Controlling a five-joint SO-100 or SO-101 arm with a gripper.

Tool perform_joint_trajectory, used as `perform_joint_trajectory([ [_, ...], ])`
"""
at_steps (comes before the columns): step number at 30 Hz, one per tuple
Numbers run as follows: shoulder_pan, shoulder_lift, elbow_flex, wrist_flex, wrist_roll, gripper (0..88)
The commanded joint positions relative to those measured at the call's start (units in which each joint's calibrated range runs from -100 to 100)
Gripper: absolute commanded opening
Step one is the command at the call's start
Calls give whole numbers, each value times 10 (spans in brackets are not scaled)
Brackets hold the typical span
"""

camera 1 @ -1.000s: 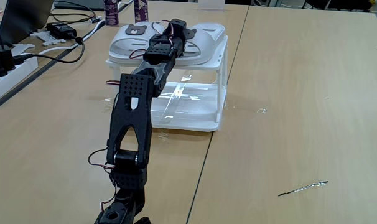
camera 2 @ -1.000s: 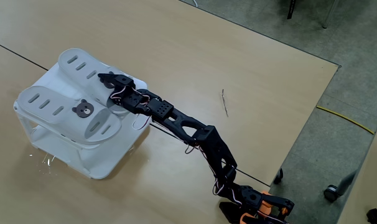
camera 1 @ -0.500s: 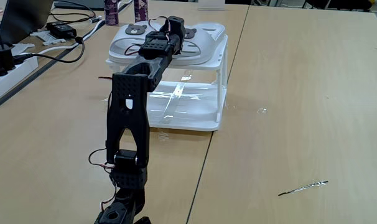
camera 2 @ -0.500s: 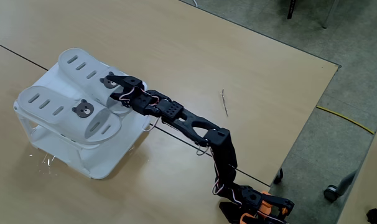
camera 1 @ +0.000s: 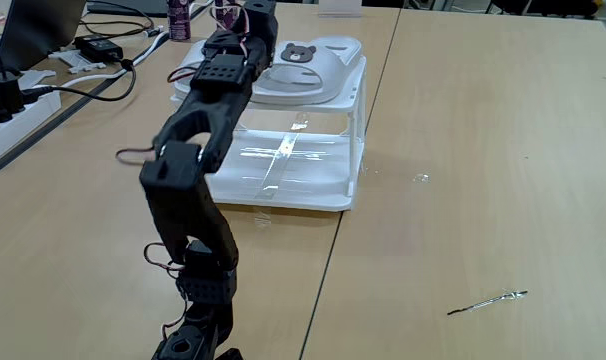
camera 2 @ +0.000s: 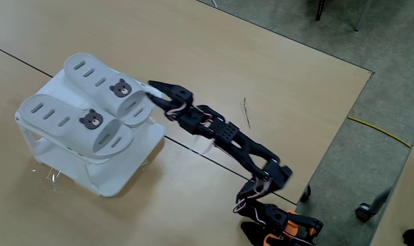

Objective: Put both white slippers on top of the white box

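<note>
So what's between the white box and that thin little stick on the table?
Just bare wooden table. In a fixed view, nothing sits between the white box and the thin stick.

no readable text (bear badges only)

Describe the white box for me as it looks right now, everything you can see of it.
The white box is a white plastic rack with two tiers, thin corner posts and see-through sides. It stands upright on the wooden table. Both white slippers lie side by side on its flat top, bear badges up. The gripper is beside its top edge, not touching it.
</note>
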Motion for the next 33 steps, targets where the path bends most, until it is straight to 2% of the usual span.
perform_joint_trajectory([
  [1, 6, -125, 65, -72, 4, 8],
  [3, 6, -127, 122, -210, 4, 8],
  [8, 8, -134, 356, -680, 4, 8],
  [13, 40, -132, 571, -1048, 4, 7],
  [14, 40, -136, 626, -1076, 4, 7],
  [18, 40, -229, 776, -1071, 4, 7],
  [28, 33, -530, 781, -1071, 4, 7],
  [33, -44, -646, 781, -1071, 4, 7],
])
